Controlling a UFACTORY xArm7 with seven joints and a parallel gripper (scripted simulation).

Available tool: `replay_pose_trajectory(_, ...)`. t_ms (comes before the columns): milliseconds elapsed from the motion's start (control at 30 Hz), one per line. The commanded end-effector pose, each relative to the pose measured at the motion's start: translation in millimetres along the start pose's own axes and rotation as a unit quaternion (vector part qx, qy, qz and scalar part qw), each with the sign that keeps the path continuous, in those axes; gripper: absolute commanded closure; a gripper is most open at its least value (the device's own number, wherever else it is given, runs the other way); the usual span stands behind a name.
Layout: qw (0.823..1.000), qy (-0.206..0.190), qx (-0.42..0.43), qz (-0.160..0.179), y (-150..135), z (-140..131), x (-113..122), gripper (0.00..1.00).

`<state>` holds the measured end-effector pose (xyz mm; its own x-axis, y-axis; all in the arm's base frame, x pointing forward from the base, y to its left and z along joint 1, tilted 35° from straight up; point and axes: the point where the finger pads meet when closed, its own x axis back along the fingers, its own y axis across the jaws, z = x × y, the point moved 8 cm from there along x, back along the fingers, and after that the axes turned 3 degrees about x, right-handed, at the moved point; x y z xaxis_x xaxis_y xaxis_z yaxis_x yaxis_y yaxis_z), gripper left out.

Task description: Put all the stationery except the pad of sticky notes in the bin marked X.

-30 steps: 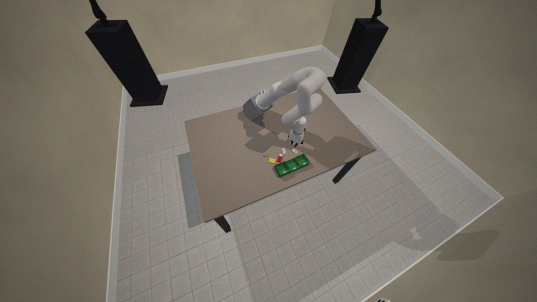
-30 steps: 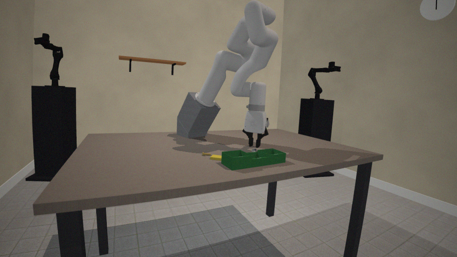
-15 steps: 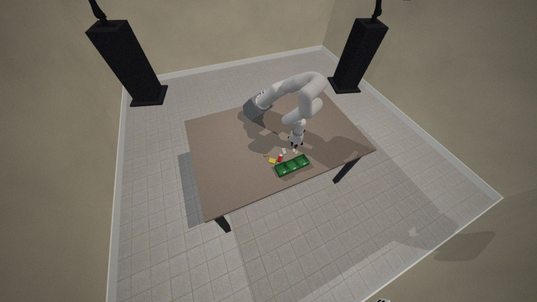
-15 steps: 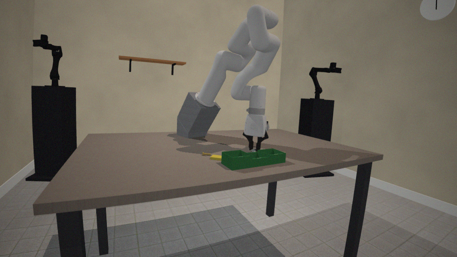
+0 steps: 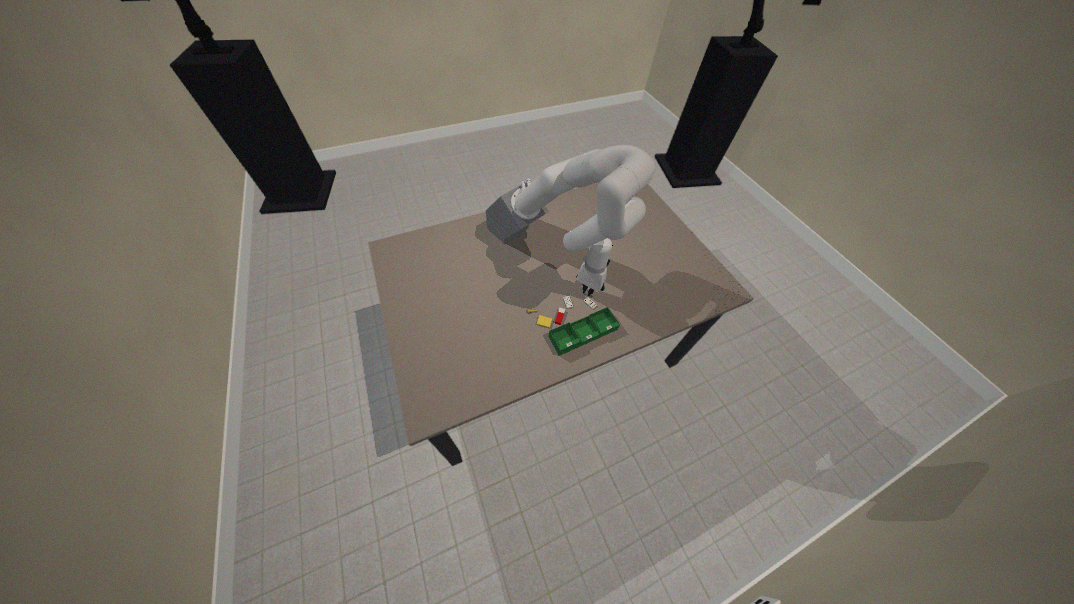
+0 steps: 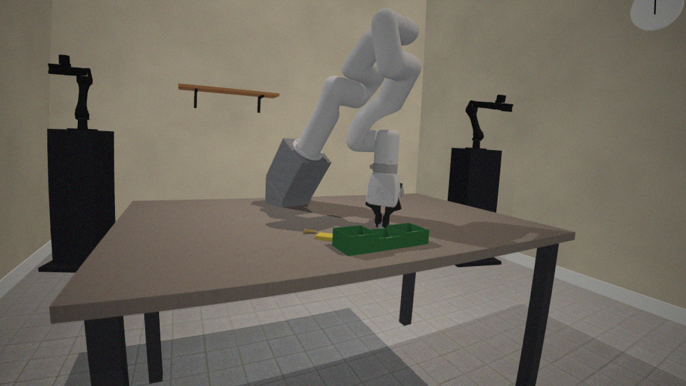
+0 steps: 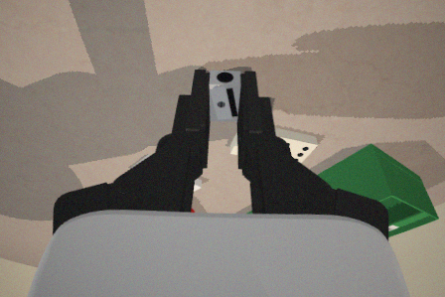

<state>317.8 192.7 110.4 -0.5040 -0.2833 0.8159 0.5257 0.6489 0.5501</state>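
Note:
My gripper is low over the table behind the green bins, fingers pointing down. The fingers stand close against both sides of a small grey pencil sharpener with a round hole and a slot, which rests on the table. In the overhead view the gripper is just behind the three joined green bins. From the side the gripper shows behind the bins. The bin marks are too small to read. A yellow pad of sticky notes lies left of the bins.
A white domino lies right of the fingers, and another domino lies near it. A small red thing is beside the yellow pad. A short yellow-brown stick lies further left. The arm's grey base stands at the table's back.

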Motion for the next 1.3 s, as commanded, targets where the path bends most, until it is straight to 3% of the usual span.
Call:
replay_pose_trajectory(0, 1.000, 0.000, 0.000, -0.001, 0.2, -0.1, 0.2, 1.00)
replay_pose_trajectory(967, 1.000, 0.000, 0.000, -0.001, 0.3, -0.1, 0.3, 1.00)
replay_pose_trajectory(1267, 1.000, 0.000, 0.000, -0.001, 0.3, 0.0, 26.8, 1.00)
